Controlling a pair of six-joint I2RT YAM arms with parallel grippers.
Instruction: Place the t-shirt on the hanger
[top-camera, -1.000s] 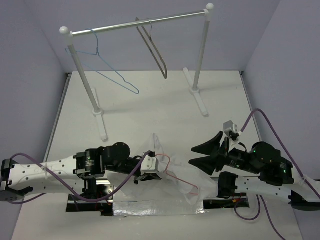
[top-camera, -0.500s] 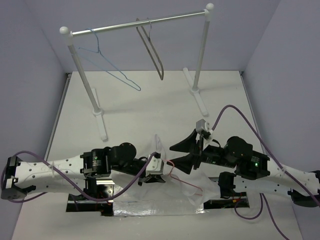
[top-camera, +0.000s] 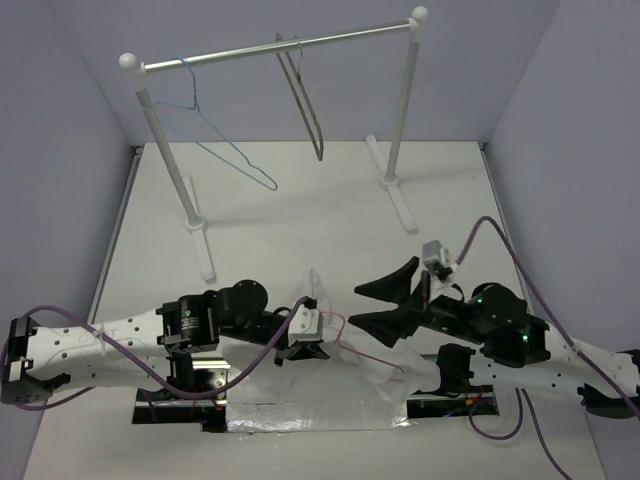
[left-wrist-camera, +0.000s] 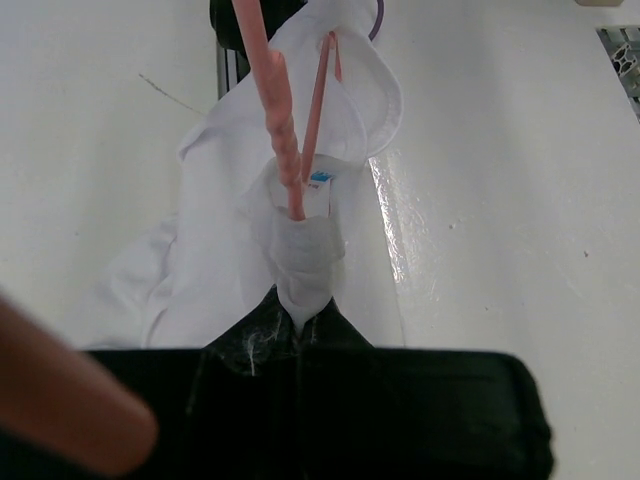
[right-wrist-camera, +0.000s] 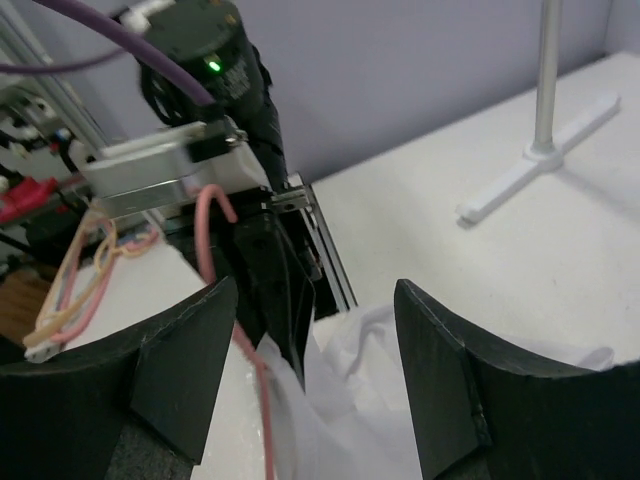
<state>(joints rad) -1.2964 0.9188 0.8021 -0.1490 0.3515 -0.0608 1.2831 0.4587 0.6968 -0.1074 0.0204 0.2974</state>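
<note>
We judge the limp, light t-shirt (left-wrist-camera: 230, 230) best held at its collar, where left pincer (left-wrist-camera: 300, 325) clamps; right pincer (right-wrist-camera: 312, 300) gapes wide.

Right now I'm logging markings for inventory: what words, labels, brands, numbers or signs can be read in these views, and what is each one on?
Neck label on the t-shirt: a small blue mark only, too small and blurred to read.
Everything else: no readable word, brand, number or sign in any of the three views.
</note>
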